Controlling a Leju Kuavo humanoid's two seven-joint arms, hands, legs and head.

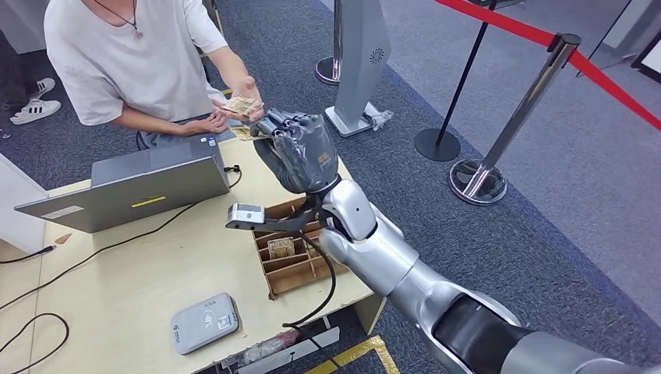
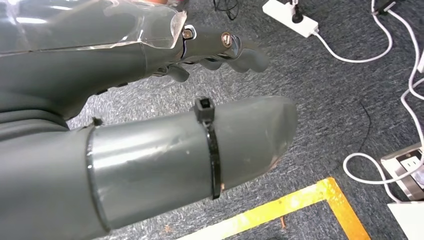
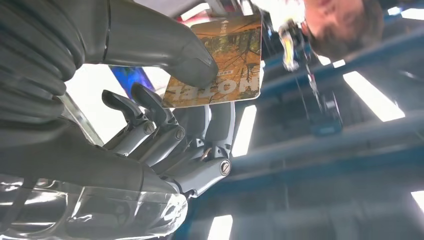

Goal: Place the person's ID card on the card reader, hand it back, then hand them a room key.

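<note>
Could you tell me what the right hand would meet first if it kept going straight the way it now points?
Most likely the person's hands: the right hand with the room key points right at them, though depth is unclear.

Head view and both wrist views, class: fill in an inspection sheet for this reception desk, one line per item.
Surface: pale wooden desk.
Job's things: room key card pinched by right hand, held out to the person's hands; card reader bare; wooden card tray.
Clutter: laptop.
Hands: left hand holds nothing, above carpet.
Cables: black leads on desk; white power strips on floor.
Surroundings: rope stanchions.
</note>
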